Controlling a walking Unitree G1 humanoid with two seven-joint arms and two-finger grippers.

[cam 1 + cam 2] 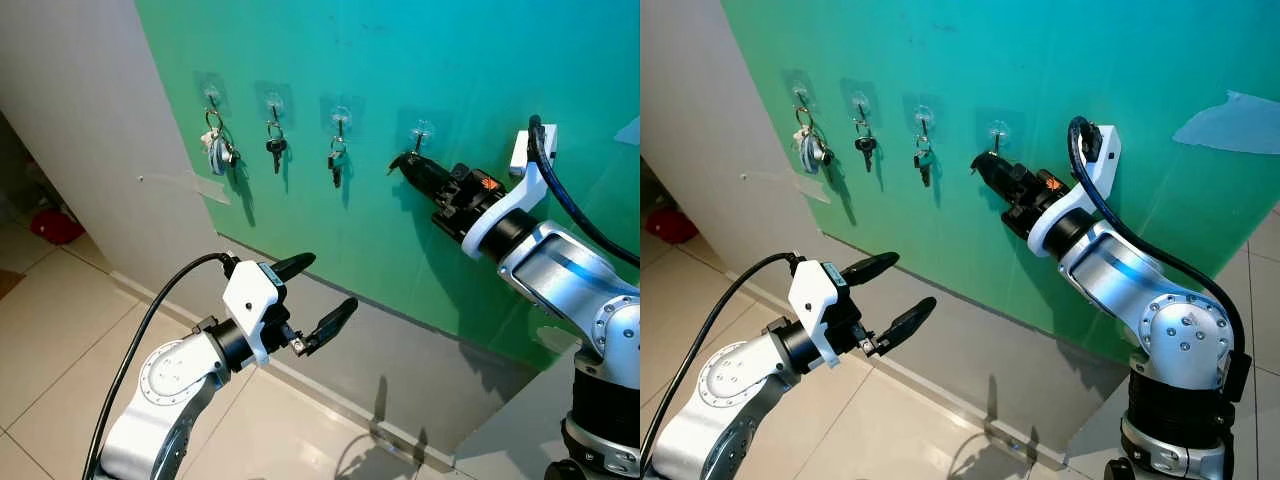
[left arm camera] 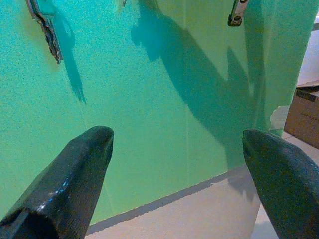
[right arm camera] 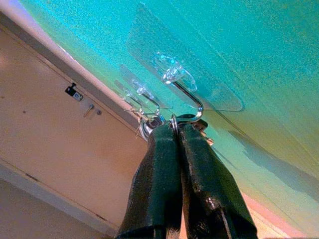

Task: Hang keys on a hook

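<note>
A row of clear stick-on hooks runs along the green wall [image 1: 420, 60]. Three carry keys: a bunch [image 1: 217, 148], a black key [image 1: 276, 147] and another key set [image 1: 336, 162]. My right gripper [image 1: 403, 162] is raised to the fourth hook [image 1: 421, 131], its fingers pressed together on a key ring [image 3: 174, 122]. In the right wrist view that ring sits right at the hook's metal curl [image 3: 192, 102]; whether it hangs on it is unclear. My left gripper [image 1: 318, 295] floats lower, in front of the wall, open and empty.
Below the green panel the wall is grey [image 1: 400, 360], meeting a beige tiled floor [image 1: 60, 340]. A red object [image 1: 55, 226] lies on the floor at far left. A brown cardboard box [image 2: 304, 117] stands beyond the panel's edge.
</note>
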